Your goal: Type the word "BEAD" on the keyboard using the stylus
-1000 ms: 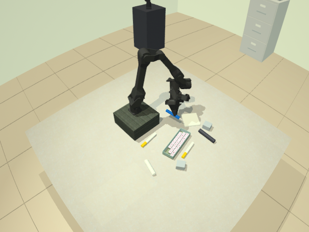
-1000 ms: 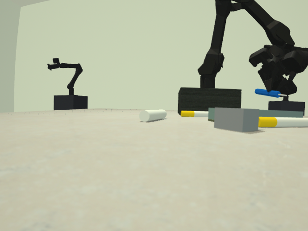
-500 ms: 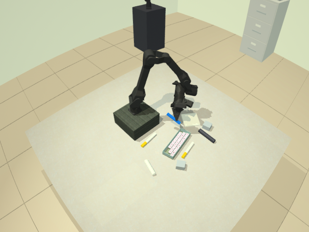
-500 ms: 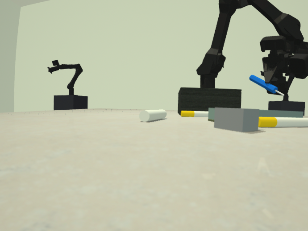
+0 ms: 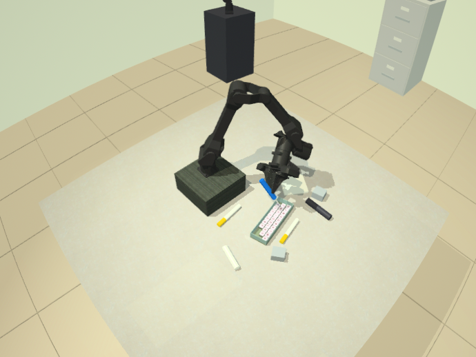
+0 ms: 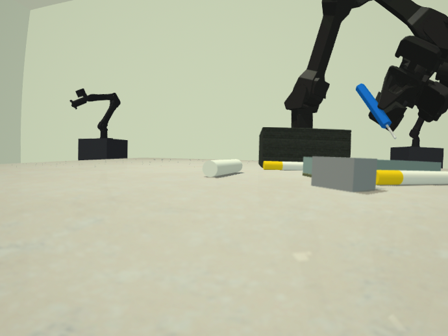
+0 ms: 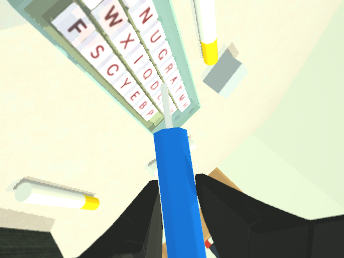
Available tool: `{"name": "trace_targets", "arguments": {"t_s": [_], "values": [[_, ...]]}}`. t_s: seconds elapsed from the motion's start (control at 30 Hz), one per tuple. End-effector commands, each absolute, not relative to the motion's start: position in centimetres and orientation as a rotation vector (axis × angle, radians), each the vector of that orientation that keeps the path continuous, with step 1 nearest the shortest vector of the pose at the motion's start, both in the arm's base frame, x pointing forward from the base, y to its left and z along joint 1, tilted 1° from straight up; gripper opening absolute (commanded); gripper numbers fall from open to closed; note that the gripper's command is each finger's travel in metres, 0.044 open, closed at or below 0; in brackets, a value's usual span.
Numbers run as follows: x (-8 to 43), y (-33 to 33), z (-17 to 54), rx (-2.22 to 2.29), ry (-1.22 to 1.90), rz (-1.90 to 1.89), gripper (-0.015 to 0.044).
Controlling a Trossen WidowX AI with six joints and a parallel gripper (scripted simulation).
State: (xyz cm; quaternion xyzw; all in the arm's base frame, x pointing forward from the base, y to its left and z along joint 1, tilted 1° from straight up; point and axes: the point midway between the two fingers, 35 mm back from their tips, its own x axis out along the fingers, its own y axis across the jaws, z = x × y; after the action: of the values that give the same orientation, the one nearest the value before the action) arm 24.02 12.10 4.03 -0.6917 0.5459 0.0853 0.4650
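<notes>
Tool: the tool (image 5: 273,191) (image 6: 389,117) (image 7: 177,185) is clamped on the blue stylus, which is gripped between its two dark fingers.
Stylus: the blue stylus (image 5: 268,189) (image 6: 373,105) (image 7: 179,195) is held tilted above the worktop (image 5: 184,291) (image 6: 180,253) (image 7: 115,150), its thin pale tip pointed downward; in the exterior view the tip is seen above the keyboard's rim, apart from it.
Keyboard: a green-rimmed tray keyboard (image 5: 259,238) (image 6: 408,165) (image 7: 192,82) is laid flat on the worktop, fitted with three rows of white keys lettered in red; F, S, C, Y, E, B and P are read along one row.
Marker, first: a white marker with a yellow end (image 5: 229,215) (image 6: 284,165) (image 7: 57,195) is placed between the keyboard and the dark base block (image 5: 192,194) (image 6: 305,144) (image 7: 25,245).
Marker, second: a like yellow-ended marker (image 5: 289,231) (image 6: 412,177) (image 7: 207,30) is set along the keyboard's other long side.
White cylinder: one plain piece (image 5: 230,257) (image 6: 222,167) is laid on its side, apart from the keyboard.
Grey blocks: one block (image 5: 279,253) (image 6: 341,173) is placed near the second marker; another block (image 5: 319,193) is set near the black cylinder (image 5: 318,209).
</notes>
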Motion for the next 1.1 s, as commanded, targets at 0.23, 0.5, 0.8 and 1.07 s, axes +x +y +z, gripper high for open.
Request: {"name": "trace_targets", "arguments": {"t_s": [0.23, 0.5, 0.8, 1.07], "values": [[26.7, 9.2, 5.0, -2.036, 1.513, 0.408, 0.0], [28.2, 7.2, 5.6, -2.218, 1.632, 0.584, 0.0], [28.2, 7.1, 5.5, -2.222, 1.635, 0.588, 0.0], [28.1, 7.0, 2.2, -2.222, 1.635, 0.588, 0.0]]}}
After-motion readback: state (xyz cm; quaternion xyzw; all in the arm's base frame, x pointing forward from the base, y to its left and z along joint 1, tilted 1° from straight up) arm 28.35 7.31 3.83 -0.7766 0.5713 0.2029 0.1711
